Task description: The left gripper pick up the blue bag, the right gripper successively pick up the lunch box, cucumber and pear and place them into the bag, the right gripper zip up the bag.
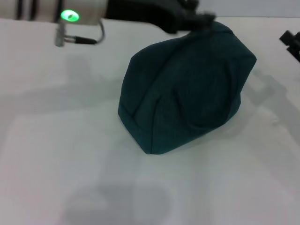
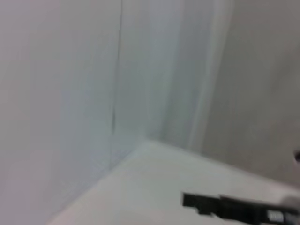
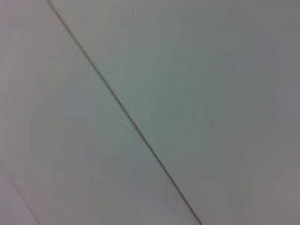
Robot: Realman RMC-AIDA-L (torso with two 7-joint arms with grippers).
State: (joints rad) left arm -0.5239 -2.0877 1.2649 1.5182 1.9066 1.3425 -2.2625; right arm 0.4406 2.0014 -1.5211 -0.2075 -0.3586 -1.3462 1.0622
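Here the large dark teal-blue fabric bag (image 1: 185,89) lies loose on the white bench (image 1: 61,154). The left end effector (image 1: 199,19), a black claw on a pale arm with a silver wrist and a glowing green ring light (image 1: 69,16), reaches in from the far left and is over the bag's far corner; it is opening, not clamped on the fabric there, though the fingertips are lost against the dark cloth. The bag's lower edge rests on the bench, and its side facing the head camera shows broad folds.

The right end effector (image 1: 291,42) shows only as a black piece at the far right edge of the head view, well apart from the bag; whether it is wide or narrow cannot be told.

The left wrist view shows none of the bag: only pale wall panels, a bench corner and a thin black piece of robot hardware (image 2: 234,208) low in the picture. The right wrist view shows just a plain pale surface crossed by one thin dark seam (image 3: 124,112).
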